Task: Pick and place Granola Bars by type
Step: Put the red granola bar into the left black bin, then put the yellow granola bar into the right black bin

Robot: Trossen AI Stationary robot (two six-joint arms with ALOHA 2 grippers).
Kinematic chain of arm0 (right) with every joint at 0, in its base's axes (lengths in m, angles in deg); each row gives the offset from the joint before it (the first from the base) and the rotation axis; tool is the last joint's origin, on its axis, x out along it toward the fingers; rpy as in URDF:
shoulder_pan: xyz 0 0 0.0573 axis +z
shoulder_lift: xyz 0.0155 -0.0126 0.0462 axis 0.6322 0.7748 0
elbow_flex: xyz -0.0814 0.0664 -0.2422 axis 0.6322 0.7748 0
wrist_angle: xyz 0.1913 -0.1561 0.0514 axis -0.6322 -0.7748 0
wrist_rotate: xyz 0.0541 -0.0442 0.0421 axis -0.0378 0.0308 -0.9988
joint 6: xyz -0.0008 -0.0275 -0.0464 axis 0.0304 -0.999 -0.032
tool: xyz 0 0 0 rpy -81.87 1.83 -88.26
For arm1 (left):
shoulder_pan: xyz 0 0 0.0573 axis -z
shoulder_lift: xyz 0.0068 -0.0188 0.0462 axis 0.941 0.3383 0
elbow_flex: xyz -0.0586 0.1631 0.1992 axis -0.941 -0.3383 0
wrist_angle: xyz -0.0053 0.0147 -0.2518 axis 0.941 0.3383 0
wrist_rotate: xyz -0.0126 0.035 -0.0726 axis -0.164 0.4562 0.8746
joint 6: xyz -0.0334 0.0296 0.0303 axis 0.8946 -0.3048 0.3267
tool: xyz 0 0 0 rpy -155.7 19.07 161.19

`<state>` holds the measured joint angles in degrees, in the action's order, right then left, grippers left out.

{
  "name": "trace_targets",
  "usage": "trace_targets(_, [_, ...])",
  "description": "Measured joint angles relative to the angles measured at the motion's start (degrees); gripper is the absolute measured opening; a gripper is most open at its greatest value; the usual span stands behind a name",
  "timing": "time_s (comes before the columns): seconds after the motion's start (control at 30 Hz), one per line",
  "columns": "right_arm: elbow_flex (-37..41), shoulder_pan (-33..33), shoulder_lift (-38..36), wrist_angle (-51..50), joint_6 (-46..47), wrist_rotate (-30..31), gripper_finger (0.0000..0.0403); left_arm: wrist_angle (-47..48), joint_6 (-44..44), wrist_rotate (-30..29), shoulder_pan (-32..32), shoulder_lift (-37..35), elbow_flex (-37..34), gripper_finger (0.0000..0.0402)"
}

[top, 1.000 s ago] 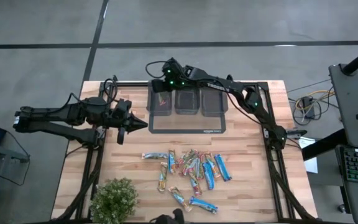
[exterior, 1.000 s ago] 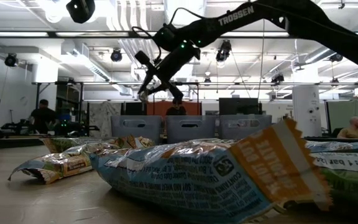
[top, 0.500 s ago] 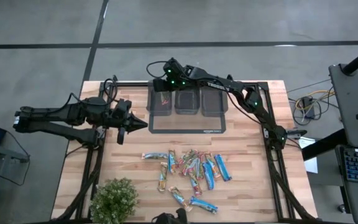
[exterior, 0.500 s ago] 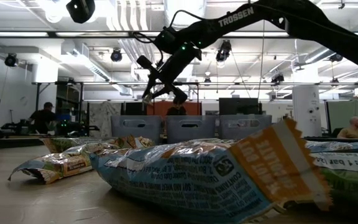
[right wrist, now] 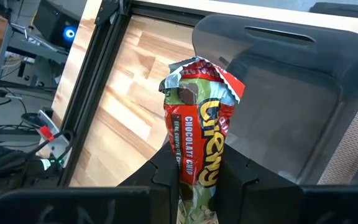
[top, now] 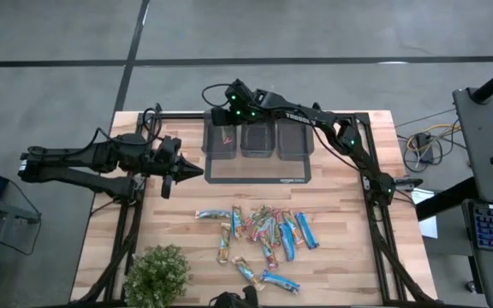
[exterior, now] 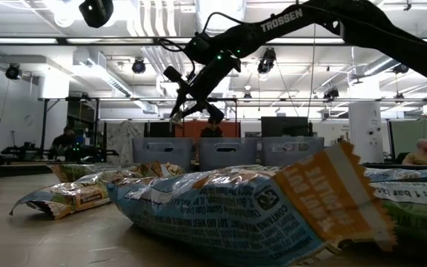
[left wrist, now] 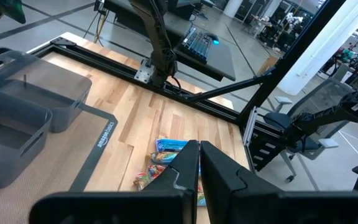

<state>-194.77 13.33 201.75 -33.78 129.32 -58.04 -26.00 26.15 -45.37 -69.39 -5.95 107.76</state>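
While pinched in right jaws, red-and-green crinkled granola bar (right wrist: 199, 134); left jaws together.

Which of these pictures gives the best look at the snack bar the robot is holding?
The right wrist view: the red-and-green bar fills the middle, pinched in the right gripper above a grey bin. The high view shows only a bit of the bar below the arm, the low view a tiny bar hanging, the left wrist view nothing of it.

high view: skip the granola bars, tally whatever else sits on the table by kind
grey plastic bins: 3
black rectangular mat: 1
leafy green plant: 1
total: 5
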Motion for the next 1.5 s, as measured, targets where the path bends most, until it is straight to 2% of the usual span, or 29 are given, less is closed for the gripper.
trace_targets(0.23, [0.0,0.0,0.0,0.0,-0.2,-0.4,0.0064,0.0,0.0,0.0,0.0,0.0,0.0,0.0])
trace_targets(0.57, [0.0,-0.1,0.0,-2.5,0.2,0.5,0.0155,0.0,0.0,0.0,0.0,0.0,0.0,0.0])
trace_targets(0.83, [0.0,0.0,0.0,-2.5,0.0,0.6,0.0195,0.0,0.2,0.0,0.0,0.0,0.0,0.0])
trace_targets(1.17, [0.0,0.0,0.0,-2.5,-1.3,0.1,0.0201,0.0,0.2,0.0,0.0,0.0,0.0,0.0])
trace_targets(1.33, [0.0,0.1,-0.1,-2.6,-4.0,-2.3,0.0201,0.0,0.0,0.0,0.0,0.0,0.0,0.0])
trace_targets(1.5, [0.0,0.5,-0.8,-2.7,-5.9,-3.0,0.0186,0.0,-0.1,0.0,0.0,0.0,0.0,0.0])
